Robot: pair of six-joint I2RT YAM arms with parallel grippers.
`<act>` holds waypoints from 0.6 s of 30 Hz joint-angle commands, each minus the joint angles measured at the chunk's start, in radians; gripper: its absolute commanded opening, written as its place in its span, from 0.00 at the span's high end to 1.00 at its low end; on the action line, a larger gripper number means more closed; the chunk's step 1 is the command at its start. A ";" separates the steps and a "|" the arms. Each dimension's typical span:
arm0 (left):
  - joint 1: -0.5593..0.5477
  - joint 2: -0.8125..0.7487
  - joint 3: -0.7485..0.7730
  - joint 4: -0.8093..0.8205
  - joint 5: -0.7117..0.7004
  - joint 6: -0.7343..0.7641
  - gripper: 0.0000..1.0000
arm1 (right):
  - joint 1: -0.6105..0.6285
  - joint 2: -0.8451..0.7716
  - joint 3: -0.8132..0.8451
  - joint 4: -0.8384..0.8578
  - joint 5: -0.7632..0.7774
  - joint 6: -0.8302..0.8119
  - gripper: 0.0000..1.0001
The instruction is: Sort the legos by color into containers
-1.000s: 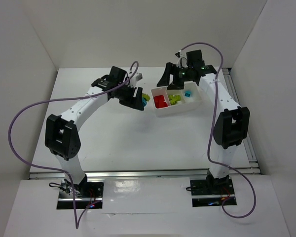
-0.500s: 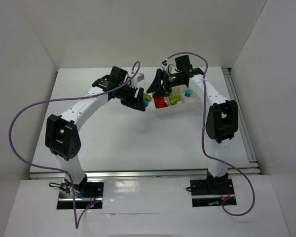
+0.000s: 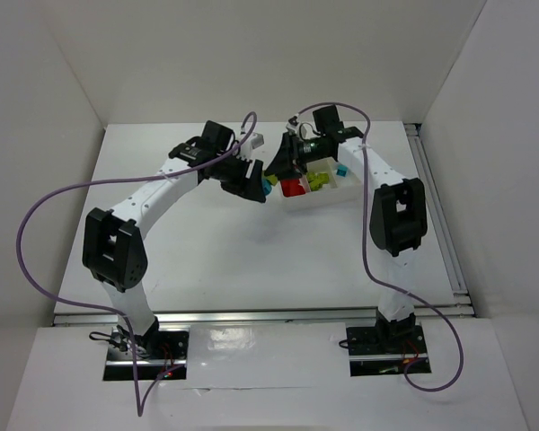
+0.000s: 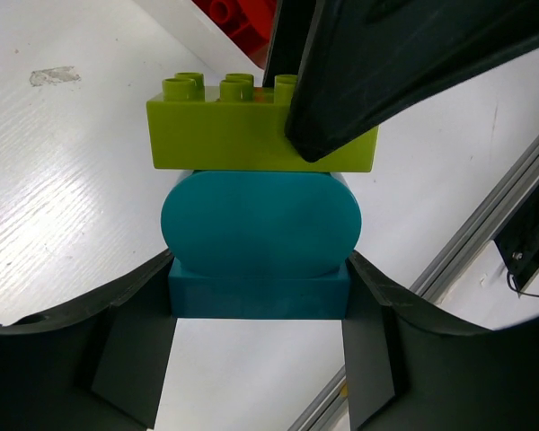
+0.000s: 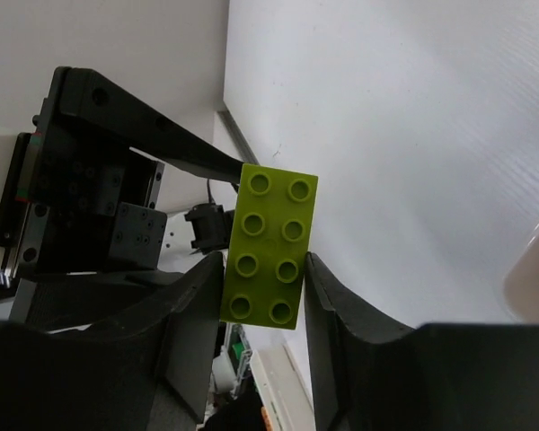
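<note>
A cyan-blue lego with a rounded face sits between the fingers of my left gripper, which is shut on it just left of the white container tray. A lime green lego is stuck on the blue one's far end. My right gripper is shut on that lime lego, one black finger lying across its right end. In the top view the two grippers, left and right, meet at the tray's left end. The tray holds red legos, lime legos and a cyan lego.
White walls close the table at the back and both sides. A metal rail runs along the right edge. Purple cables loop off both arms. The left gripper's body fills the left of the right wrist view.
My right arm swung left from above the tray to the left gripper and its jaws closed on the lime lego. The left arm stayed still, holding the blue lego.
</note>
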 commanded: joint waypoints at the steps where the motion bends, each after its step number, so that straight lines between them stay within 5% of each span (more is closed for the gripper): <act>1: -0.005 -0.018 0.041 0.032 0.021 0.024 1.00 | 0.008 0.006 0.011 0.042 -0.040 0.007 0.58; 3: -0.005 -0.018 0.041 0.032 0.021 0.024 1.00 | 0.008 0.006 0.011 0.042 -0.040 0.007 0.72; 18: -0.005 -0.046 -0.009 0.032 0.011 0.043 1.00 | -0.143 -0.220 -0.180 0.310 0.146 0.138 0.81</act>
